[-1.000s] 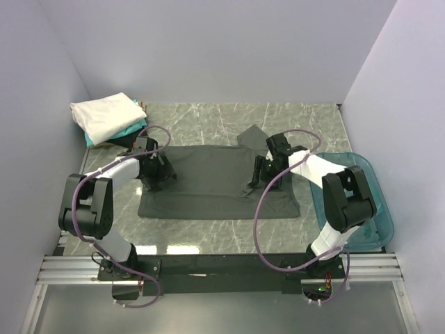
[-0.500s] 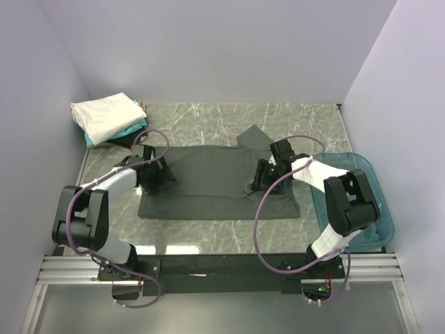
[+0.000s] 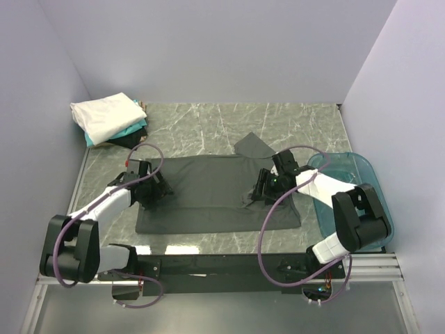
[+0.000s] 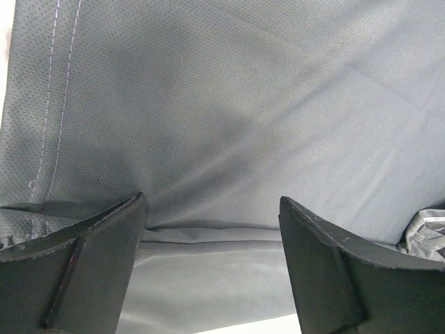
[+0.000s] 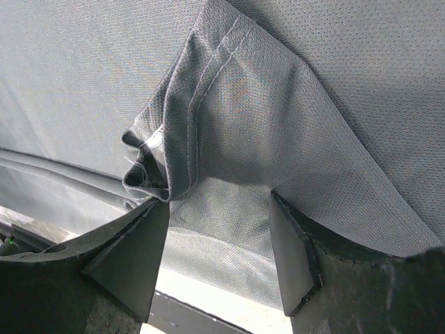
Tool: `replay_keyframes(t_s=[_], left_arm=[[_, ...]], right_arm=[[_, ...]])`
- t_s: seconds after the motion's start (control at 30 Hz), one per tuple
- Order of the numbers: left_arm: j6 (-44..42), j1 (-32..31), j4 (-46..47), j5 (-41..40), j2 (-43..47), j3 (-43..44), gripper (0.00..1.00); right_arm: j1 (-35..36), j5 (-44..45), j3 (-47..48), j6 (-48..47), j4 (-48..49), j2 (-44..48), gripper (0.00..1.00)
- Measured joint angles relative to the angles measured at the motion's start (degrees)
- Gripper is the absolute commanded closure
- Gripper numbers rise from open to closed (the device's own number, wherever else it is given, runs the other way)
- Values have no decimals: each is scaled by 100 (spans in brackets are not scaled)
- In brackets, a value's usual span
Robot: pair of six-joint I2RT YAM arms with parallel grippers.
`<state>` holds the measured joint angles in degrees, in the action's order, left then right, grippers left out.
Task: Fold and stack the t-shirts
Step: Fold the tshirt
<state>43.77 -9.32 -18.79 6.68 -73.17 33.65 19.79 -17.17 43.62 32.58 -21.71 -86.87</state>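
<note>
as seen from above, the charcoal shirt [image 3: 208,195] lies spread flat in the middle of the table [image 3: 208,118], with 1 sleeve [image 3: 252,145] poking out at its far right corner. the left gripper [image 3: 149,189] sits low on the shirt's left end and the right gripper [image 3: 263,186] on its right part, both down on the cloth. the folded stack [image 3: 108,118], white on top with teal and something dark beneath, waits in the far left corner, well apart. the blue tub [image 3: 358,174] stands at the right edge.

from the left wrist, the left gripper [image 4: 212,229] has its 2 fingers [image 4: 76,243] spread wide with nothing pinched, and a soft crease of cloth runs between them. a bunched hem with pale stitching [image 4: 425,233] shows at the right edge.

from the right wrist, the right gripper [image 5: 215,236] is likewise spread, with a bunched hem [image 5: 149,170] just beside 1 finger but not clamped.

i'd say the big shirt is being squared up before its first fold, so the task is far from done. next, each gripper would need to close on an edge and carry it over evenly, the 2 together. no brand is legible anywhere.
</note>
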Motion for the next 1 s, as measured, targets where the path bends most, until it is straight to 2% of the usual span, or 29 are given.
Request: replay_keyframes(t_s=[0.2,0.37,0.47,0.6,0.73,1.0], left_arm=[[227,-109,-505,-17,380,-129,16],[282,-125,-1064,-96,586,44,14],[291,-127,-1272,-195,568,466,13],[258,-127,-1333,-352,155,1281,12],[212,-127,-1300,-483,-555,2046,13],[79,-118,-1316,-710,-1744,3108,14]], right_arm=[[103,9,-164,48,-186,238,33],[136,299,17,-76,-1047,402,33],[133,608,669,-251,-1692,457,32],[92,942,1987,-546,-1954,350,33],[-61,1189,3222,-866,-1895,-284,33],[-404,1469,4793,-1462,-1626,-2315,34]])
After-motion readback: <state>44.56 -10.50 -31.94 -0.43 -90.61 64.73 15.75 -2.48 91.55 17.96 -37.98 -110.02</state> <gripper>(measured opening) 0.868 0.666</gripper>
